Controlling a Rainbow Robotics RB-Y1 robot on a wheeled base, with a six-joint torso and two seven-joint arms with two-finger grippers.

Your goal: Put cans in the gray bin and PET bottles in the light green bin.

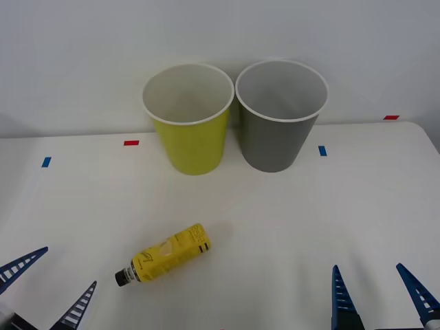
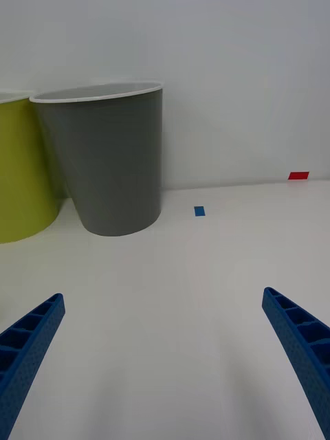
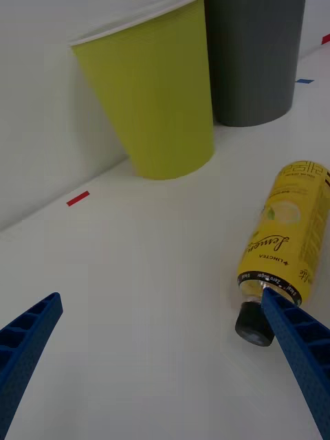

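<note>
A small plastic bottle with a yellow label and black cap (image 1: 165, 254) lies on its side on the white surface (image 1: 289, 220), near the left gripper (image 1: 48, 285), whose blue ribbed fingers are spread apart and empty. The right gripper (image 1: 380, 292) is likewise spread wide. Behind stand a round lime-green bin (image 1: 191, 137) and, just beside it, a round dark gray bin (image 1: 276, 137), both upright.

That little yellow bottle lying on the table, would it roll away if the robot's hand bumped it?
Probably. The yellow bottle lies on its round side on the smooth white table, so a sideways nudge would likely roll it. Its glossy wrap label looks slippery, so it might slide in the blue fingers. It looks small and likely light. The open left hand is nearest.
</note>
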